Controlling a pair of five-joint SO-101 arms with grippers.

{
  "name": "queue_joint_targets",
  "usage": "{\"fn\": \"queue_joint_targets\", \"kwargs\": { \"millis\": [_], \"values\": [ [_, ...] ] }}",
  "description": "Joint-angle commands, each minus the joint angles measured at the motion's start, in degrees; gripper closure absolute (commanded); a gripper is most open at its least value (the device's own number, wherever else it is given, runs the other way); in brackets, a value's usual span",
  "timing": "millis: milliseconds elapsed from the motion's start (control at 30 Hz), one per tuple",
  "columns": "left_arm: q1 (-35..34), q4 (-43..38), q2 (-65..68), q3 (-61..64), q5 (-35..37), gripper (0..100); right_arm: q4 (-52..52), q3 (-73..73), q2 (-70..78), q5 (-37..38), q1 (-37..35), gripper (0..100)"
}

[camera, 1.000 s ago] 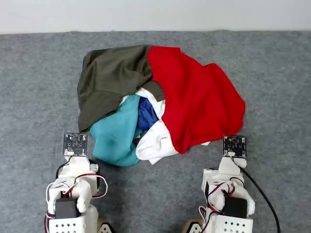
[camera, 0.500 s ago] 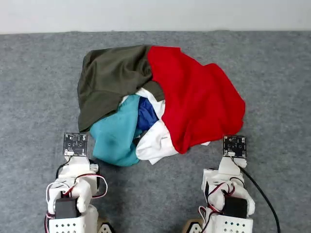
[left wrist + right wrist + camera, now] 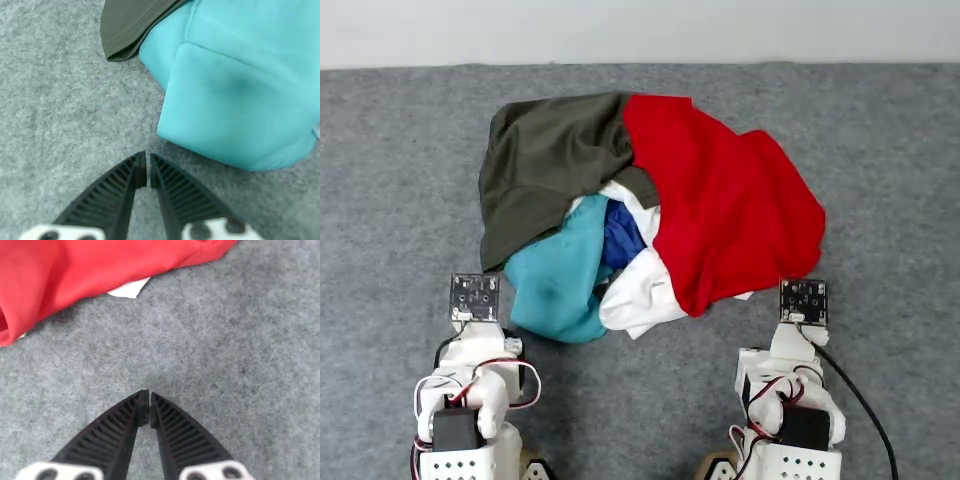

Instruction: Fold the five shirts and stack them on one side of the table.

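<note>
Five shirts lie in one crumpled heap mid-table: an olive shirt (image 3: 545,165) at the back left, a red shirt (image 3: 730,205) on the right, a teal shirt (image 3: 555,280) at the front left, a white shirt (image 3: 635,295) and a dark blue shirt (image 3: 622,238) tucked in the middle. My left gripper (image 3: 148,170) is shut and empty over the carpet, just short of the teal shirt (image 3: 240,95) and an olive hem (image 3: 132,25). My right gripper (image 3: 149,407) is shut and empty, near the red shirt's edge (image 3: 90,270) and a white corner (image 3: 129,288).
Grey felt covers the table (image 3: 890,150), with open room to the left, right and front of the heap. Both arm bases (image 3: 470,420) (image 3: 788,415) sit at the near edge. A pale wall runs along the back.
</note>
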Motion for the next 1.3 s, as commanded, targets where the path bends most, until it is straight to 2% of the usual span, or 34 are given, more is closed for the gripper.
{"fn": "queue_joint_targets", "kwargs": {
  "millis": [0,500,767,1100,1267],
  "values": [
    [-0.4,0.4,-0.7,-1.2,-0.4,96,0.2,1.0,-0.4,-0.5,0.6,99.0],
    [-0.2,0.4,-0.7,-1.2,-0.1,96,0.2,1.0,-0.4,-0.5,0.6,99.0],
    [11.3,0.4,-0.7,-1.2,-0.4,96,0.2,1.0,-0.4,-0.5,0.6,99.0],
    [10.2,-2.5,-0.7,-5.8,-1.8,96,0.2,1.0,-0.4,-0.5,0.6,99.0],
    [9.7,-3.2,-0.5,-14.7,-1.8,96,0.2,1.0,-0.4,-0.5,0.6,99.0]
  ]
}}
